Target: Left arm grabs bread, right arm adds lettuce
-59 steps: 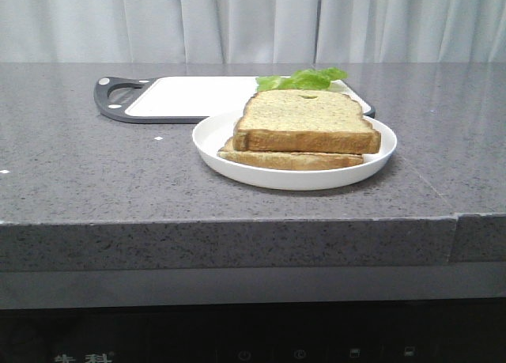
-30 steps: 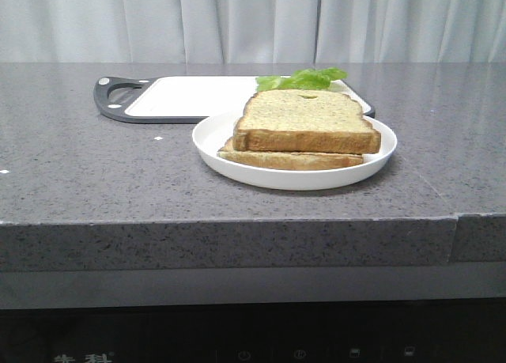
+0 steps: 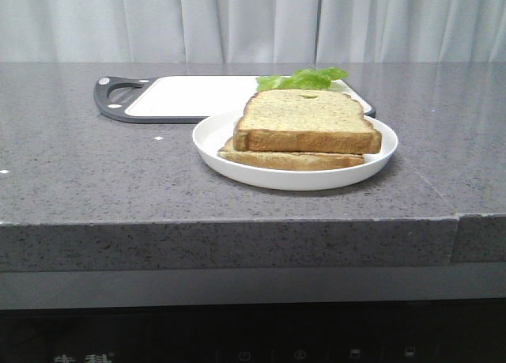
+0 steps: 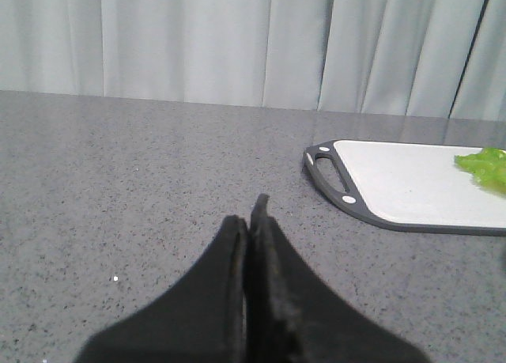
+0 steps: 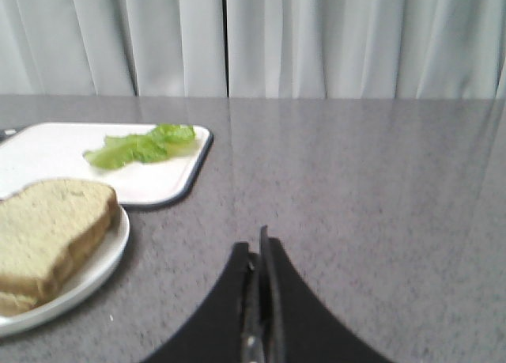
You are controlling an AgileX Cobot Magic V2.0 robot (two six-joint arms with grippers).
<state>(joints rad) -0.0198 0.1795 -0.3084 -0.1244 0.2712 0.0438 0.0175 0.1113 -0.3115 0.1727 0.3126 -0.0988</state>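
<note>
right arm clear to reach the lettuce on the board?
Probably yes. The lettuce lies uncovered on the cutting board, nothing on top of it, bare counter between. The right pincer is shut and must open first.

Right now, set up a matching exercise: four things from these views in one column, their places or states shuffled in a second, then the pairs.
Things:
1. lettuce
2. thick bread slice
3. left gripper
4. plate

Places or states:
A. stacked on a thinner slice
B. shut, holding nothing
C. lying on the white cutting board
D. standing on the grey counter, in front of the board

Pairs: 1-C, 2-A, 3-B, 4-D
</note>
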